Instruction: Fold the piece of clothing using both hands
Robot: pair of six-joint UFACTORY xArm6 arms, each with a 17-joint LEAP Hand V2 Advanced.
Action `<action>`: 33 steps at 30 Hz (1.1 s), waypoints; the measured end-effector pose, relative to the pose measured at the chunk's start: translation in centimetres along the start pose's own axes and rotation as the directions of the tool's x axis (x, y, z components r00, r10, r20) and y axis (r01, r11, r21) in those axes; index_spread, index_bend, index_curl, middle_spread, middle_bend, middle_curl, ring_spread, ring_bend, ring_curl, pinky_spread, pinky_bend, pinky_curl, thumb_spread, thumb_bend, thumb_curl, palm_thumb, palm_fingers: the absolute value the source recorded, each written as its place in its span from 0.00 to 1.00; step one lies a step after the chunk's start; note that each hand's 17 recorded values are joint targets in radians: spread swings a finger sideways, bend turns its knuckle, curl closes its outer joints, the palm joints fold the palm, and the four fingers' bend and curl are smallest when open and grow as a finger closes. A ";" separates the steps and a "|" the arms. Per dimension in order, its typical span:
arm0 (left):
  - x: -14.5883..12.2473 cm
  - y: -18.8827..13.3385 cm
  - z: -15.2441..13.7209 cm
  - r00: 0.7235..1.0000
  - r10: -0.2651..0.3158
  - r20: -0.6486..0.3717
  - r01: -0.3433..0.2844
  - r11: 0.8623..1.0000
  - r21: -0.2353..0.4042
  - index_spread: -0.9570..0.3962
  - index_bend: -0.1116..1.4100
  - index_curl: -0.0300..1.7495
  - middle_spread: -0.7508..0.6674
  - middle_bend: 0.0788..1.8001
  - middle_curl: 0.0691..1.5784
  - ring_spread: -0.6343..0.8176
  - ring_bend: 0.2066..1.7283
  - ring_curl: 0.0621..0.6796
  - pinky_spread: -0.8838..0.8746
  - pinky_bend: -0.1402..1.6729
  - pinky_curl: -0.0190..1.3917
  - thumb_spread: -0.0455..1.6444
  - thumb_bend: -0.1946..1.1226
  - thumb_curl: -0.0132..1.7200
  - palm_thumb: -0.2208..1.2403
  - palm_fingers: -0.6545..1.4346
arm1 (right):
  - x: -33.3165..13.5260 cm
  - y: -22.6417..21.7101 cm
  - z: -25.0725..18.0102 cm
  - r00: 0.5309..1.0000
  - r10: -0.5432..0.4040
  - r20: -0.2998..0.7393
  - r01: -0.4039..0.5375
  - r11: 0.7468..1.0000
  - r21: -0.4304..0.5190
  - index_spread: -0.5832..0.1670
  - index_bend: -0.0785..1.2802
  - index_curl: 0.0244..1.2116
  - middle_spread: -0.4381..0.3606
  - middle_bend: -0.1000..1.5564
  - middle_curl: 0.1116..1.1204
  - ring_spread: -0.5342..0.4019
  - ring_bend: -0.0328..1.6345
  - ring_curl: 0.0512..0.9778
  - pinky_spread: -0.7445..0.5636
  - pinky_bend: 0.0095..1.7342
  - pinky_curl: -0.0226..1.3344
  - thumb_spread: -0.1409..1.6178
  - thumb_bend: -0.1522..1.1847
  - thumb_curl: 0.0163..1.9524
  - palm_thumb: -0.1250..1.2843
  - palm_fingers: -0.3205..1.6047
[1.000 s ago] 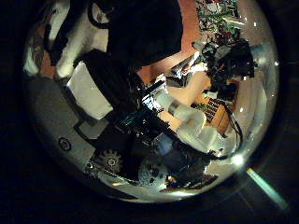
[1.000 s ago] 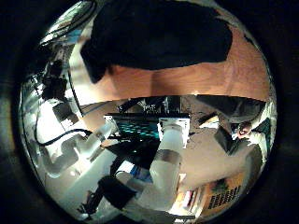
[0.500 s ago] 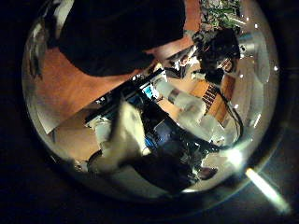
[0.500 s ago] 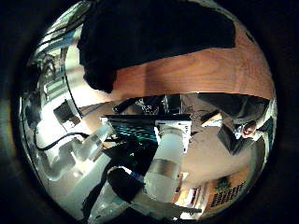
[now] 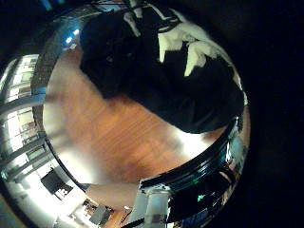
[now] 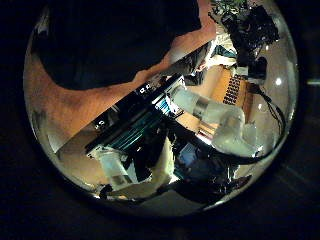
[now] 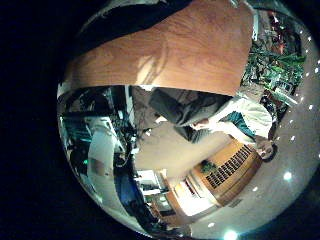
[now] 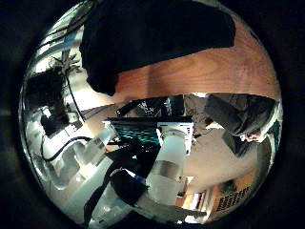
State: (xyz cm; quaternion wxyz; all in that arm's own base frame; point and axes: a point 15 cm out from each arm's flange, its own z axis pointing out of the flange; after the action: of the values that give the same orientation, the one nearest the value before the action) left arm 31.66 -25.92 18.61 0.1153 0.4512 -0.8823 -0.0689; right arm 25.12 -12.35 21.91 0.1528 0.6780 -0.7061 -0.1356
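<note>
While I can see pale fingers [image 5: 195, 52] bent with their tips pointing down at the dark garment [image 5: 161, 76] in the left little-finger view, I cannot tell how the right hand's fingers stand. That garment lies spread on the wooden table [image 5: 114, 142], partly cut off. As a second ago, a white finger is visible in the lower middle of the left thumb view.

The piece of clothing [image 5: 142, 71] below the left hand [image 5: 180, 47] is plain black, with no print or pattern showing. That hand's fingers [image 5: 195, 59] are white against it (black elsewhere). The table [image 5: 114, 142] under both palms is reddish-brown wood with a fine streaked grain.
</note>
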 end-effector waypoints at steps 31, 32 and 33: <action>-2.8 -1.7 -4.9 0.983 -0.080 0.168 0.078 0.997 0.016 0.34 0.39 0.29 0.18 0.52 0.42 0.13 0.71 0.65 0.15 0.68 0.41 0.93 0.47 0.40 0.69 0.92 | -0.1 0.5 0.3 1.000 -0.001 -0.005 0.001 1.000 -0.011 0.37 0.18 0.24 0.48 0.22 0.27 0.60 0.33 0.26 0.81 0.23 0.20 0.58 0.09 0.15 0.18 0.30; -2.7 -1.8 -5.7 0.983 -0.075 0.166 0.074 0.997 0.010 0.33 0.39 0.30 0.18 0.53 0.42 0.13 0.72 0.65 0.16 0.69 0.41 0.94 0.48 0.40 0.69 0.92 | -0.2 0.4 0.3 1.000 -0.003 -0.005 0.003 1.000 -0.007 0.36 0.18 0.24 0.48 0.22 0.27 0.59 0.33 0.26 0.81 0.23 0.20 0.58 0.09 0.15 0.19 0.30; -2.6 -1.8 -6.5 0.984 -0.069 0.165 0.070 0.998 0.000 0.32 0.40 0.31 0.18 0.54 0.43 0.13 0.74 0.68 0.16 0.71 0.42 0.96 0.49 0.42 0.68 0.91 | -0.3 0.2 0.3 1.000 -0.006 -0.006 0.006 1.000 -0.002 0.36 0.18 0.24 0.48 0.22 0.27 0.59 0.33 0.26 0.81 0.23 0.20 0.59 0.09 0.15 0.19 0.30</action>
State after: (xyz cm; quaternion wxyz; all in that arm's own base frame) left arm 36.27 -24.99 24.09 0.0410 0.4740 -0.8724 -0.1125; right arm 24.80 -12.07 21.76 0.1554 0.6803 -0.7035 -0.1347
